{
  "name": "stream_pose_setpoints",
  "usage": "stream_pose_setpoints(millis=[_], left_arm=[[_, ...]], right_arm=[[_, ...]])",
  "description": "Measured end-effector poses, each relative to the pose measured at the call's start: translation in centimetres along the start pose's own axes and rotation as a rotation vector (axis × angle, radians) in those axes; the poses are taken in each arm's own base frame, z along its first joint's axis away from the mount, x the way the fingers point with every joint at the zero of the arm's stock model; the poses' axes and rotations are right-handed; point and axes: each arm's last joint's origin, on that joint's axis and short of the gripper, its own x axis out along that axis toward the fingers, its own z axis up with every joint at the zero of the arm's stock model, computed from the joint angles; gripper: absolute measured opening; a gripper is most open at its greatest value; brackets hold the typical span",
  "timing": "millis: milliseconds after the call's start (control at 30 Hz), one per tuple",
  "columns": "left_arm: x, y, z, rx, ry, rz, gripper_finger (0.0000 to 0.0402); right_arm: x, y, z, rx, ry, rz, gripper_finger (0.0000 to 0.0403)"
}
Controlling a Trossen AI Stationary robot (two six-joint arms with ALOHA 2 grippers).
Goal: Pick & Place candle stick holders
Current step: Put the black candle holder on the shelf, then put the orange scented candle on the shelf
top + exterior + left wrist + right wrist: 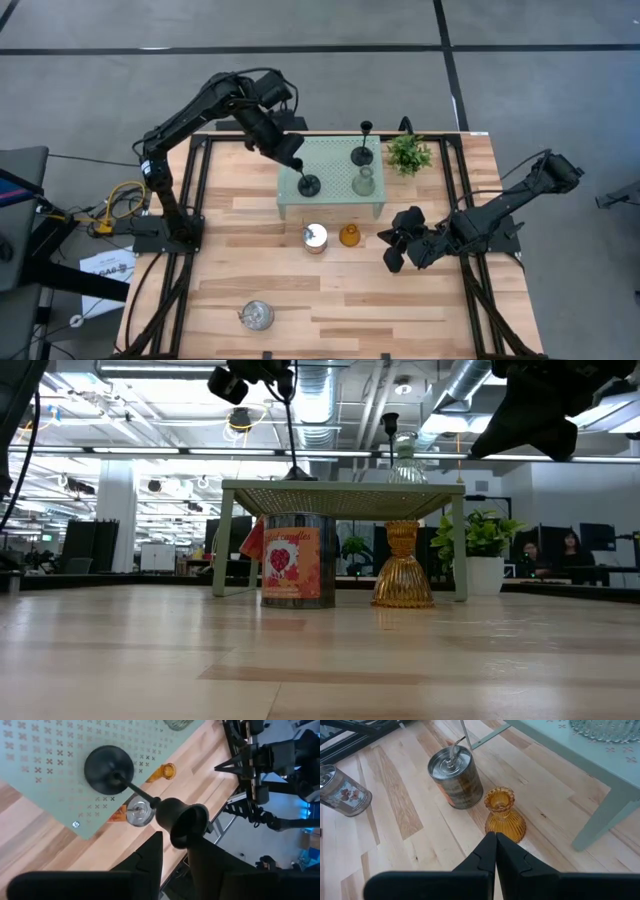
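Left tool [175, 851] slightly parted around the cup top of a black stemmed holder [112, 770], whose base stands on the pale green perforated stand [330, 172]. Second black holder [363, 153] and clear glass holder [364, 183] also on the stand. Right tool [495, 851] pinched shut, empty, just beside the amber holder [504, 815], on the counter [400, 300] before the stand.

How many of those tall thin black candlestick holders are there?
2, both standing on the pale green stand: one black holder at its front left corner, under the left gripper; another black holder near the back, beside a clear glass holder. None looks hidden.
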Motion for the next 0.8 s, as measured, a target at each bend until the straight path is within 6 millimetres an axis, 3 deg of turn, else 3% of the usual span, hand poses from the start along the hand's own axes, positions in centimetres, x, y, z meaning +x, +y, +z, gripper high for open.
stream_pose_setpoints(millis=[467,800], left_arm=[[-1.8,0.2,0.4,0.013,-0.084,-0.083,0.0087],[-5.2,-0.8,-2.6,0.099,-0.154,-0.171,0.0087]], right_arm=[[0.0,0.0,0.0,0.001,0.000,0.000,0.0001],[0.0,0.0,0.0,0.003,0.001,0.001,0.0001]])
